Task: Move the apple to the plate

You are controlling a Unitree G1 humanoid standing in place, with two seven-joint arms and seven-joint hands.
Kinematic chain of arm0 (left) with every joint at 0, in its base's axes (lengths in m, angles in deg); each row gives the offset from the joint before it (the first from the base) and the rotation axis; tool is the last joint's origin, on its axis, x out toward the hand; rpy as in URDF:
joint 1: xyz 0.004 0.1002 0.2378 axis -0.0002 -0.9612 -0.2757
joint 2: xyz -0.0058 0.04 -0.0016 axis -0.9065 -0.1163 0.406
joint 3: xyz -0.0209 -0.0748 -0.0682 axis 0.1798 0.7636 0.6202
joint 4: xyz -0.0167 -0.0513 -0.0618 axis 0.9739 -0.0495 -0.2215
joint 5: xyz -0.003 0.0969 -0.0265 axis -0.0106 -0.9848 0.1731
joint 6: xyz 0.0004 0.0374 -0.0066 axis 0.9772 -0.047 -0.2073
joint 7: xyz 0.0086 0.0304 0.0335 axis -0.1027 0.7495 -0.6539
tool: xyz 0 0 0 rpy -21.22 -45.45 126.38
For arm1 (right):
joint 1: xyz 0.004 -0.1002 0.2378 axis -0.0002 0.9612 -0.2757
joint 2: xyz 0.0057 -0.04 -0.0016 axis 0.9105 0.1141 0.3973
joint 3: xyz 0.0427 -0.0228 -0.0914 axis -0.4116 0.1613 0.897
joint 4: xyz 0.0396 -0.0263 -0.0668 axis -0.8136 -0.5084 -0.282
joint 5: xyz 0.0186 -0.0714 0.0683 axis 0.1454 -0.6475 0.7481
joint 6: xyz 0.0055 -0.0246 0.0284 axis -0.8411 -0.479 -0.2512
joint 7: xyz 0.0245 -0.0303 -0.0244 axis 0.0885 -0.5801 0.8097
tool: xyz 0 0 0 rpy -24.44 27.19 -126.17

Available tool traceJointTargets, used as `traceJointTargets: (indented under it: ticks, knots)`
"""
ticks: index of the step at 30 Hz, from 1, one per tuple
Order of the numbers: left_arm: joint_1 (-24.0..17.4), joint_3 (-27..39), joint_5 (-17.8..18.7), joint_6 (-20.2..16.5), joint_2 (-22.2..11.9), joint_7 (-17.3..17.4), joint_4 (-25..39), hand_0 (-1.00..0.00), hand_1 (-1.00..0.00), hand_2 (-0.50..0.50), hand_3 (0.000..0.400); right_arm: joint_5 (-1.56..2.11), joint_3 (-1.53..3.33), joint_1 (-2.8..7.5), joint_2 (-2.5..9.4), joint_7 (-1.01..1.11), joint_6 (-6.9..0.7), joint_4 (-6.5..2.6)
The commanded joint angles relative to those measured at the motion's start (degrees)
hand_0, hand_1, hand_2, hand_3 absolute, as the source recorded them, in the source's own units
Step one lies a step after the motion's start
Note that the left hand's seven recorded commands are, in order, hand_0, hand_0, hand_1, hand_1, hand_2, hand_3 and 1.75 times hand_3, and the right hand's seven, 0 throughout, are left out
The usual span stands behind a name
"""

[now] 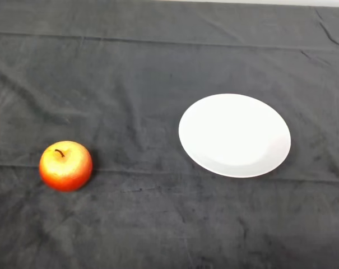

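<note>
A red and yellow apple with a dark stem stands upright on the dark cloth at the left of the head view. A round white plate lies on the cloth to the right of the middle, with nothing on it. The apple and the plate are well apart.
The dark cloth covers the whole table and has creases running across it. The table's far edge shows at the top of the view.
</note>
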Motion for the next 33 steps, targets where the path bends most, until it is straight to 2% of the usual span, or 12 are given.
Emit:
traceJointTargets:
  ticks: [1,10,16,24,33]
  knots:
    - [1.9,-2.1,-1.6,1.5,0.6,-1.2,-1.5,0.0,0.0,0.0,0.0,-0.46,-1.55,-1.87,-1.08,0.11,-0.2,-1.21]
    - [1.4,-6.3,-7.0,3.6,1.5,-3.7,0.8,0.0,0.0,0.0,0.0,-0.49,-1.58,-1.86,-1.06,0.09,-0.21,-1.17]
    - [0.0,-9.7,-10.9,2.5,3.0,-6.5,6.7,0.0,0.0,0.0,0.0,-0.51,-1.58,-1.85,-1.03,0.07,-0.21,-1.11]
    - [-4.1,-13.1,-15.0,-0.3,4.0,-8.9,18.0,0.0,0.0,0.0,0.0,-0.55,-1.57,-1.78,-0.94,-0.01,-0.22,-0.92]
    - [-7.9,-15.9,-18.4,-5.9,4.8,-10.3,30.5,0.0,0.0,0.0,0.0,-0.6,-1.53,-1.67,-0.8,-0.16,-0.24,-0.57]
